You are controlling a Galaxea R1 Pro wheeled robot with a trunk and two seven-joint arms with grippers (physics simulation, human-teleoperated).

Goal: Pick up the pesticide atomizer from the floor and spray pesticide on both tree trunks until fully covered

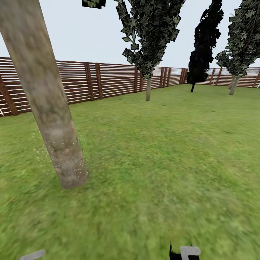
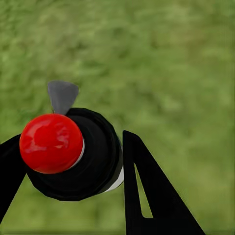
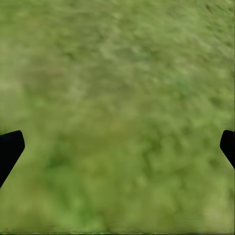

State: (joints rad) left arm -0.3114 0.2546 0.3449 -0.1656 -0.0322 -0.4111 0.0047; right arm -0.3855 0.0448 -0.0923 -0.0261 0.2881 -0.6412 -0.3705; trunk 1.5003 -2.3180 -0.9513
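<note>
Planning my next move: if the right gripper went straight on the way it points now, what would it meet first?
Only the grass floor. The right gripper is open with nothing between its fingertips, and grass is all that lies ahead; how far off, the blur hides.

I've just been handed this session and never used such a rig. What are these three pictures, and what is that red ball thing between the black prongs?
The big picture comes from the robot's head, looking over the lawn toward a slatted fence. Close by stands a thick tree trunk with pale specks low on it. The other two come from cameras on each wrist, aimed down at grass. The left gripper is closed on the atomizer, a black body with a red knob and grey nozzle. The right gripper is open, holding nothing.
</note>
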